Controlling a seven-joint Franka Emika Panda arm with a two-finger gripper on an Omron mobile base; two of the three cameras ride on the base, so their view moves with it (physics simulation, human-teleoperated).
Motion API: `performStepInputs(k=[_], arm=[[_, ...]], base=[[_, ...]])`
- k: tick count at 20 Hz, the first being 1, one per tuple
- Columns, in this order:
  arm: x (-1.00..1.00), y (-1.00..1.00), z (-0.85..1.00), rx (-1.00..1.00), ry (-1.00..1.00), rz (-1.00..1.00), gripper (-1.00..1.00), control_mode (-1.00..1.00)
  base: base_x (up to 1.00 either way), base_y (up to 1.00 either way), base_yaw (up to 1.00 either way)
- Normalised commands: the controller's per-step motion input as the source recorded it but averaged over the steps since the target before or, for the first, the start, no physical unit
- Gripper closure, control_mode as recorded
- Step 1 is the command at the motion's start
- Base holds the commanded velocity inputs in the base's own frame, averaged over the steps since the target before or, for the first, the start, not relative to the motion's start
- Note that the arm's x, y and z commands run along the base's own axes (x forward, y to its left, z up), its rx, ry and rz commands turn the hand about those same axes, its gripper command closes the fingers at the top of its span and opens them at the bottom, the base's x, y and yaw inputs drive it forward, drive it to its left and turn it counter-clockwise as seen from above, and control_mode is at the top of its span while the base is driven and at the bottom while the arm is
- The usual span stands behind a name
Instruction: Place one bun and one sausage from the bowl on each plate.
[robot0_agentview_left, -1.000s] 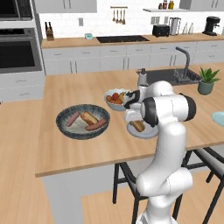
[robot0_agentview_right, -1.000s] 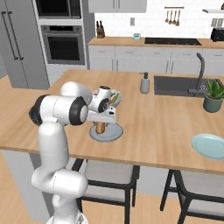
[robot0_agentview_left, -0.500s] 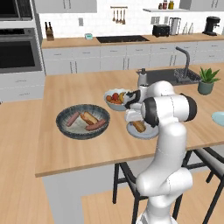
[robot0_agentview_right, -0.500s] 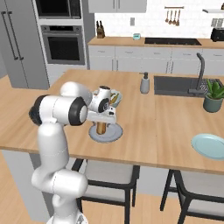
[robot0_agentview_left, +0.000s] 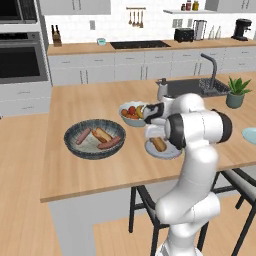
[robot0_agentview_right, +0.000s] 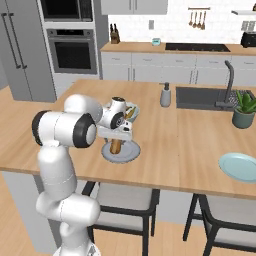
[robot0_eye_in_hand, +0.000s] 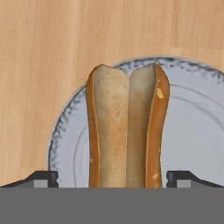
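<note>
We are holding our claw (robot0_eye_in_hand: 112, 177) just above the near plate (robot0_eye_in_hand: 192, 131), its two tips standing wide apart, one on each side of the bun (robot0_eye_in_hand: 124, 127) and clear of its crust, so we are gripping nothing. The split bun is lying flat on that plate, cut side up, running straight away from the claw. In the left base view the claw (robot0_agentview_left: 152, 131) is hanging over the same plate (robot0_agentview_left: 172, 152) near the front edge of the desk (robot0_agentview_left: 75, 172), with the bun (robot0_agentview_left: 159, 144) under it.

Farther along that front edge toward the left, the dark ribbed bowl (robot0_agentview_left: 95, 138) is sitting well apart from the plate, and inside it we are seeing another bun (robot0_agentview_left: 103, 134) between two sausages, one (robot0_agentview_left: 83, 135) on its far side and one (robot0_agentview_left: 110, 144) on the near side. Behind the claw a small fruit bowl (robot0_agentview_left: 131, 112) is standing, and the second plate (robot0_agentview_right: 240, 166) is waiting bare near the desk's right end.

We are judging the sausages to be light, firm and smooth-skinned, likely to roll or slip, so we are planning to pinch one across its middle, jaws square to its length. The remaining bun is looking soft and crushable; we are favouring a gentle squeeze across its two crusted sides at mid-length.
</note>
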Motion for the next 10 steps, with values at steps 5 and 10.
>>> performStepInputs(k=[5,10], arm=[[-0.2,0.0,0.57,0.0,-0.04,-0.03,-1.0,-1.0],[-0.04,0.46,0.35,0.0,-0.02,-0.02,-1.0,-1.0]], base=[[0.0,0.0,0.0],[0.0,0.0,0.0]])
